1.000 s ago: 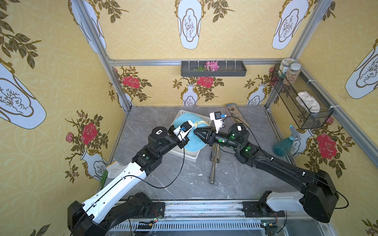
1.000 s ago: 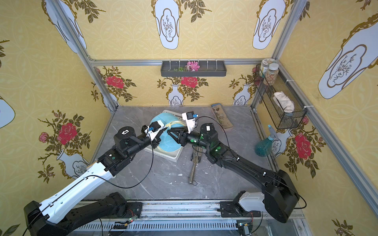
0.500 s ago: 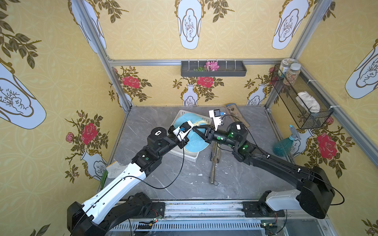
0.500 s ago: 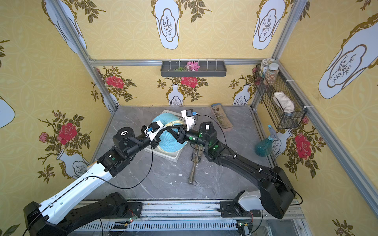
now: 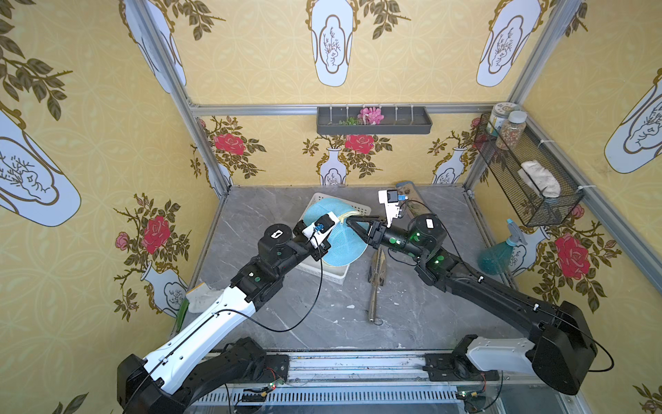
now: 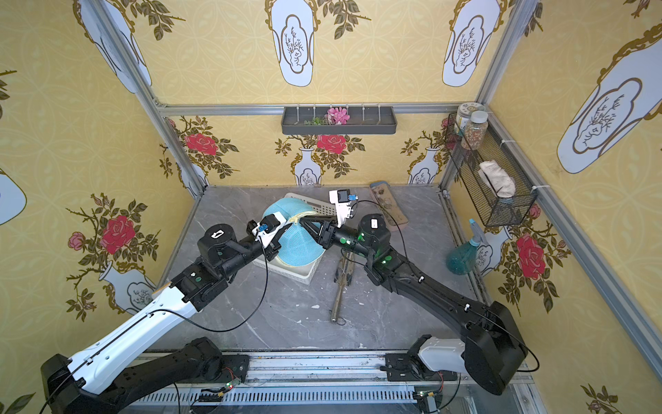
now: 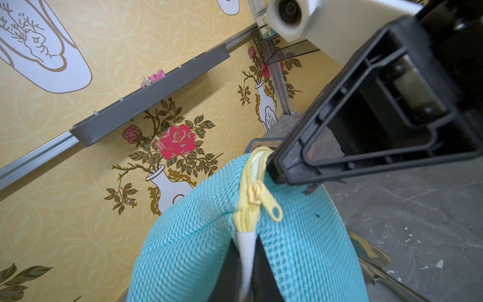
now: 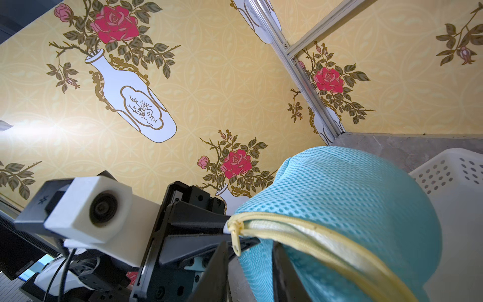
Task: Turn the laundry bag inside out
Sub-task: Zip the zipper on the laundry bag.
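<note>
Black plastic fingers of your left gripper [image 7: 247, 248] are pressed fully together on a white fabric tab [image 7: 245, 243] at the end of the laundry bag [image 7: 198, 248], just below the pale yellow zip pull [image 7: 266, 204]. Your right gripper [image 8: 249, 244] faces it from the opposite side, jaws partly apart and straddling the same zipped edge, with a gap showing beside the mesh, so nothing is pinched there. The bag is soft sky-blue mesh in an open honeycomb weave, domed and rounded, trimmed in yellow. It hangs over the white perforated plastic basket [image 5: 333, 276], zipped edge uppermost and running across from one gripper to the other, a round face sloping down toward the basket; you cannot tell whether its lower rim rests there. Beneath lies a grey marbled tabletop [image 5: 258, 222] flecked with white chips, a long metal tool [image 5: 376, 283] just beside the basket. Farther off, a teal spray bottle [image 5: 496, 254] stands by the right wall under a black wire rack [image 5: 505, 157]. Yellow wallpaper [image 5: 250, 71] with red roses and white vases covers the walls, and a grey shelf [image 5: 394, 127] hangs on the far one.
</note>
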`<state>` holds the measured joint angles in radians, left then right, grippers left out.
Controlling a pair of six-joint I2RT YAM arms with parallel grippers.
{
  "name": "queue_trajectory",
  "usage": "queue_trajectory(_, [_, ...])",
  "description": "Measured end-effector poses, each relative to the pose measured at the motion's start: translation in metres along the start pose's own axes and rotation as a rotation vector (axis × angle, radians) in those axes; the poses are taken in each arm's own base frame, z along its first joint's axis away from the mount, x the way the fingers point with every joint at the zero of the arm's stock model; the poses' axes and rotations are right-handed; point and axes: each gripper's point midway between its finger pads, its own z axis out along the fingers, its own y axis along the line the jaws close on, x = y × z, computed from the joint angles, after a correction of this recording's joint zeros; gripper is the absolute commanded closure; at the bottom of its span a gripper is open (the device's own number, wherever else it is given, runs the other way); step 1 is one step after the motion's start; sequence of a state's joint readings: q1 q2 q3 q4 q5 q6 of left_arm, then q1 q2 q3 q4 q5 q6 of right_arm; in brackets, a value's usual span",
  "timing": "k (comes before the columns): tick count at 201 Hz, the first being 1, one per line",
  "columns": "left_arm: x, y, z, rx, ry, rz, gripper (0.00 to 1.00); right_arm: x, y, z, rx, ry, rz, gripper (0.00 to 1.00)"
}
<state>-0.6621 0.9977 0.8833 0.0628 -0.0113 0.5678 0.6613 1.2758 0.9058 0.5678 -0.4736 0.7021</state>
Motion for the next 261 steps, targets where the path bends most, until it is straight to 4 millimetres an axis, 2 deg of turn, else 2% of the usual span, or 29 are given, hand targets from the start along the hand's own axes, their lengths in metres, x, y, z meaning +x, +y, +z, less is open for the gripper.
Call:
queue_trajectory(50, [0.000, 0.000, 0.001, 0.001, 0.002, -0.001, 1.00, 0.003, 0.003, 0.001, -0.024, 0.017, 0.004, 0.53])
queue_trajectory(101, [0.001, -0.001, 0.002, 0.007, 0.003, -0.005, 1.00, 0.016, -0.001, 0.009, -0.051, 0.059, 0.061, 0.64])
queue_trajectory(153, [0.003, -0.002, 0.004, 0.011, 0.006, -0.010, 1.00, 0.013, 0.001, 0.015, -0.070, 0.052, 0.064, 0.77])
queue_trajectory(206, [0.000, -0.001, 0.004, 0.006, -0.004, -0.011, 1.00, 0.012, 0.003, 0.017, -0.084, 0.051, 0.072, 1.00])
queue_trajectory(261, [0.000, -0.001, 0.004, 0.006, -0.006, -0.010, 1.00, 0.004, 0.004, 0.005, -0.067, 0.030, 0.062, 1.00])
